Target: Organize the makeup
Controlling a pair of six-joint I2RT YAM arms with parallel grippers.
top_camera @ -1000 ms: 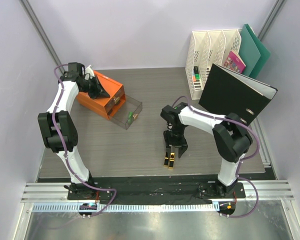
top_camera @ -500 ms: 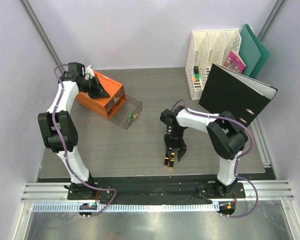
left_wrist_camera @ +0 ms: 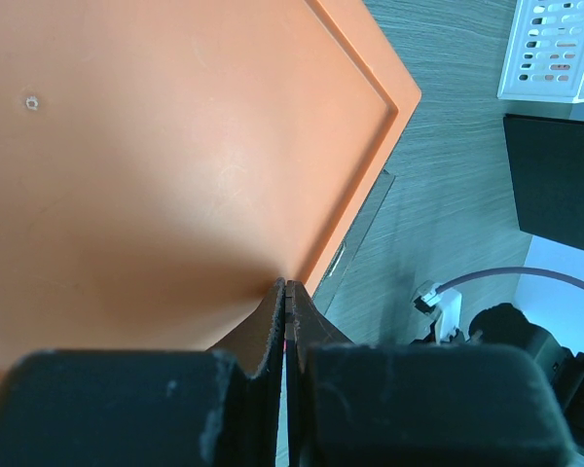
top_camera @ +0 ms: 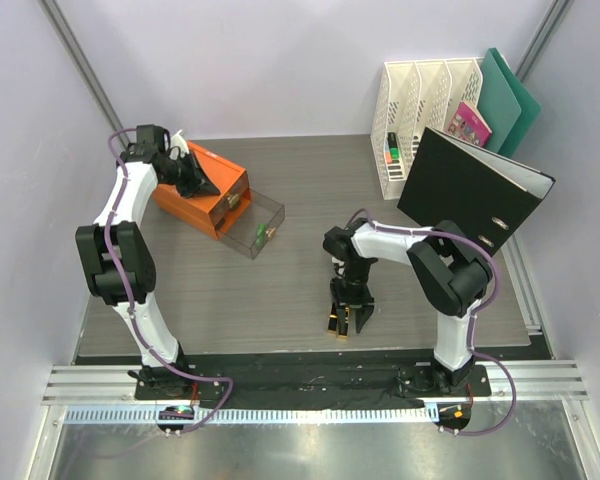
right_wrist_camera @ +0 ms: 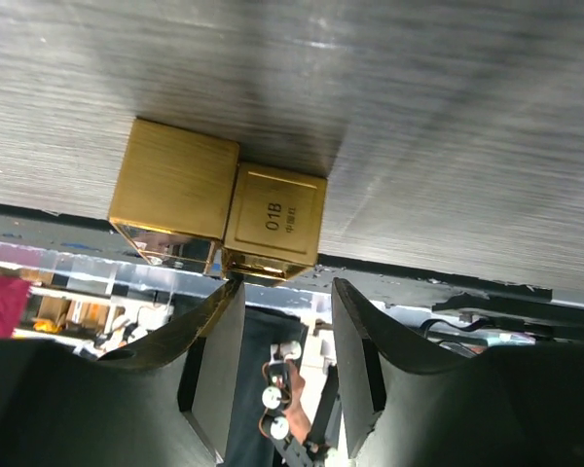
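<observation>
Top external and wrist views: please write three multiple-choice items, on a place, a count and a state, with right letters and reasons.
1. Where are the lipsticks? A) clear drawer B) white rack C) table, near its front edge
2. Gold square ends in the right wrist view? A) two B) one C) four
3. The left gripper is: A) wide open B) shut, empty C) shut on a lipstick
1 C: they lie on bare tabletop. 2 A: two ends sit side by side. 3 B: the tips meet over the orange box.
</observation>
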